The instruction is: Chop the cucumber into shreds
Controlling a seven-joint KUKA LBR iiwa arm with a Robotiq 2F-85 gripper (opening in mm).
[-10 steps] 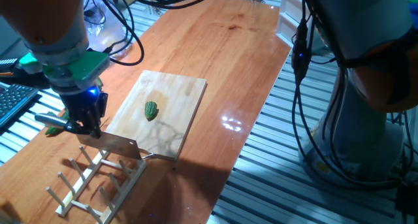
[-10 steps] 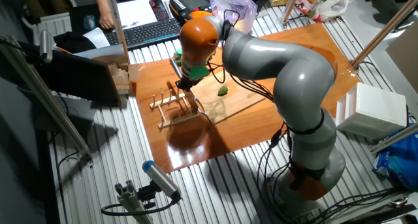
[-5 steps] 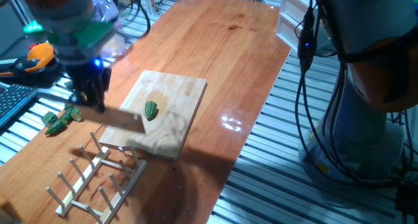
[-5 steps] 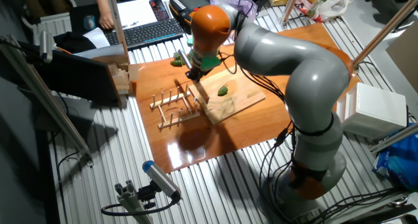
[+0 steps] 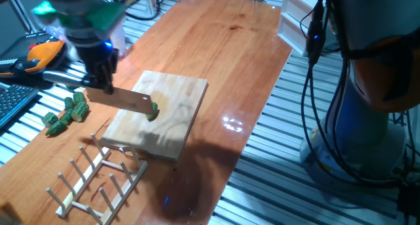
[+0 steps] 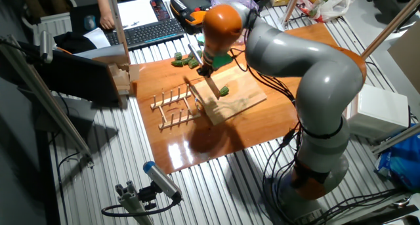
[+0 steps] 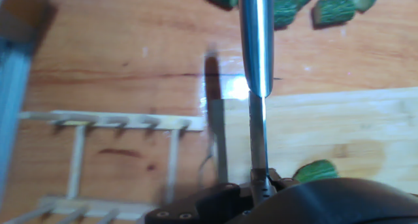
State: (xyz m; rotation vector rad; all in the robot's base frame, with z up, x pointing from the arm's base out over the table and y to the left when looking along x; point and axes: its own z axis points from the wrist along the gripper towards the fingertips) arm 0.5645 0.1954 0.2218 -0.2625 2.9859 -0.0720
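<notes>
Left side of one fixed view: a loose pile of dark green cucumber chunks (image 5: 65, 113) lies on the wooden table (image 5: 223, 48), well clear of the cutting board. In front of them sits a wooden peg rack (image 5: 98, 179), just off the board's near corner.

Gripper (image 5: 98, 87) is above the board's left edge, fingers clamped on the blade of a cleaver (image 5: 121, 100), near its handle. The flat steel blade sticks out to the right, and its tip reaches the cucumber (image 5: 153, 111). Can't tell whether the edge touches it or just hangs over it. Blade looks held above the board, with a shadow under it.

Cucumber: one small bumpy green chunk, about mid-board on the pale cutting board (image 5: 174, 97), partly hidden by the blade tip in that view.

Other fixed view: gripper (image 6: 205, 69) under the orange wrist, blade (image 6: 214, 88) slanting down toward the cucumber (image 6: 224, 91) on the board (image 6: 243, 97), rack (image 6: 174, 107) to the left.

Hand view: blade (image 7: 255, 61) seen edge-on, cucumber (image 7: 315, 170) just right of it on the board (image 7: 366, 126), rack (image 7: 117, 152) at left, spare chunks (image 7: 287, 5) along the top.
</notes>
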